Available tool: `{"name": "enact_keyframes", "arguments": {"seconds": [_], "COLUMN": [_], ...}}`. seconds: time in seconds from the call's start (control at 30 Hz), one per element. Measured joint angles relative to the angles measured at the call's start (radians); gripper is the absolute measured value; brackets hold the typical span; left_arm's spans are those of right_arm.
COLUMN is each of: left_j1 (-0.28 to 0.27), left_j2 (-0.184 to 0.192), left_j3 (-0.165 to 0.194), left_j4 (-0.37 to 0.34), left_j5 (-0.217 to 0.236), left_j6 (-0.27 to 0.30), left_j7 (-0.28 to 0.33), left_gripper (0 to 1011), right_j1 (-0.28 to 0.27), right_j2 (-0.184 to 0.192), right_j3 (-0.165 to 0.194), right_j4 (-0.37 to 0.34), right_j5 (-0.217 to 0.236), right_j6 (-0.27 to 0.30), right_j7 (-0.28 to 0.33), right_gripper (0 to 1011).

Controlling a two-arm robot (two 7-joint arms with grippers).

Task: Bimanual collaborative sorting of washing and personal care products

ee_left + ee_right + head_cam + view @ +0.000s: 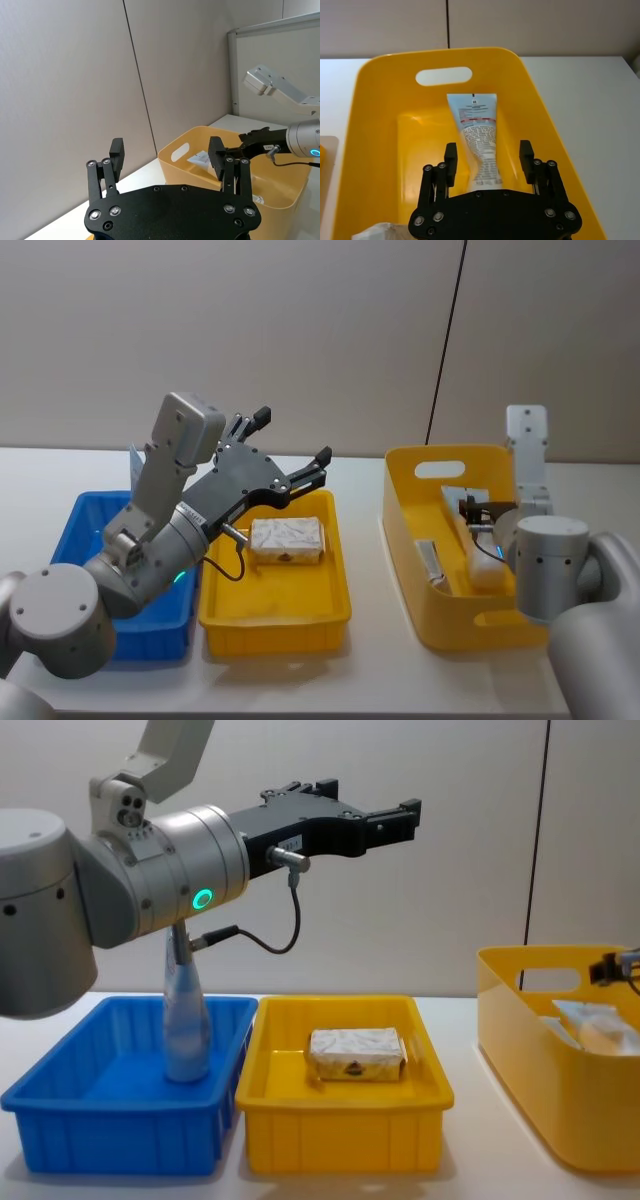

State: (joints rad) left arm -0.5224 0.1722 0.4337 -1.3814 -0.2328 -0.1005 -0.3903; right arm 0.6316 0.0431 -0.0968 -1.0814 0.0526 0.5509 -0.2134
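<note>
A whitish wrapped bar [287, 538] [357, 1053] lies in the yellow tray [270, 625] [340, 1135]. My left gripper [292, 440] [375, 805] [166, 150] hangs open and empty high above that tray. A pale tube [185, 1020] stands upright in the blue bin [110, 1130] [75, 530]. My right gripper [478, 510] [488, 152] [610, 967] is open inside the yellow handled basket [450, 625] [380, 90], its fingers either side of a pale blue-white tube [480, 135] lying on the floor. A whitish pack [375, 231] also lies in the basket.
The three containers stand in a row on the white table [370, 680], blue bin left, yellow tray in the middle, basket [520, 1040] at the right. A grey wall runs behind, with a black cable [445, 350] hanging down it.
</note>
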Motion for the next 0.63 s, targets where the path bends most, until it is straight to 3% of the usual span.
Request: {"name": "enact_keyframes", "arguments": {"seconds": [0.3,0.63], "left_j1": [0.0,0.0], "left_j2": [0.0,0.0], "left_j3": [0.0,0.0], "left_j4": [0.0,0.0], "left_j5": [0.0,0.0], "left_j6": [0.0,0.0], "left_j7": [0.0,0.0], "left_gripper": [1001,1001], "right_j1": [-0.012,-0.051], "right_j2": [0.004,0.019], "right_j3": [0.01,0.014], "right_j4": [-0.015,-0.09], "right_j5": [-0.005,-0.004], "right_j6": [0.016,-0.004], "right_j7": [0.001,0.039], "right_gripper": [991,1004]}}
